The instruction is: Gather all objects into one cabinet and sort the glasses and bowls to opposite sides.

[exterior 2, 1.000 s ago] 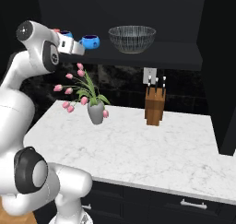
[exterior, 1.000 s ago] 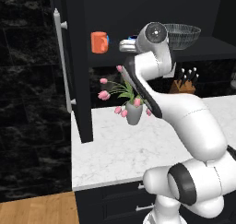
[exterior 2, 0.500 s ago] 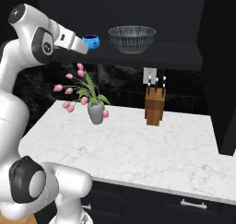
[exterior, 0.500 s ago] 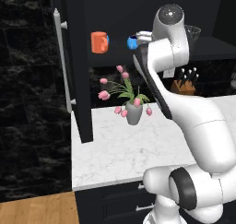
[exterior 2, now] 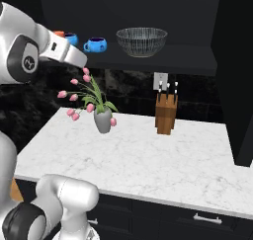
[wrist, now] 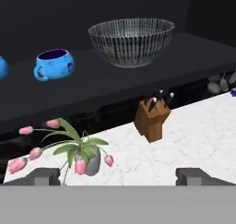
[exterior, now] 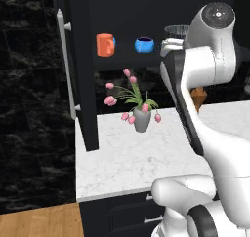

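- Since the earlier frames the arm has swung up and right, uncovering the second blue mug.
- The gripper [wrist: 118, 176] hangs with its dark tips spread wide at the hand view's bottom edge, holding nothing.
- Mid-left sits a blue mug [wrist: 54, 64]; the see-through ribbed bowl [wrist: 131, 41] stands top centre on the dark shelf [wrist: 115, 87].
- The orange-red cup [exterior: 105, 44] sits upper left in the left base view.
- Tulip vase [wrist: 90, 159] at the lower left, knife block [wrist: 152, 119] at centre, on the marble counter [wrist: 203, 135].

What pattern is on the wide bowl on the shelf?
Wide bowl: see-through grey with fine dark vertical ribs, clearest in the hand view.
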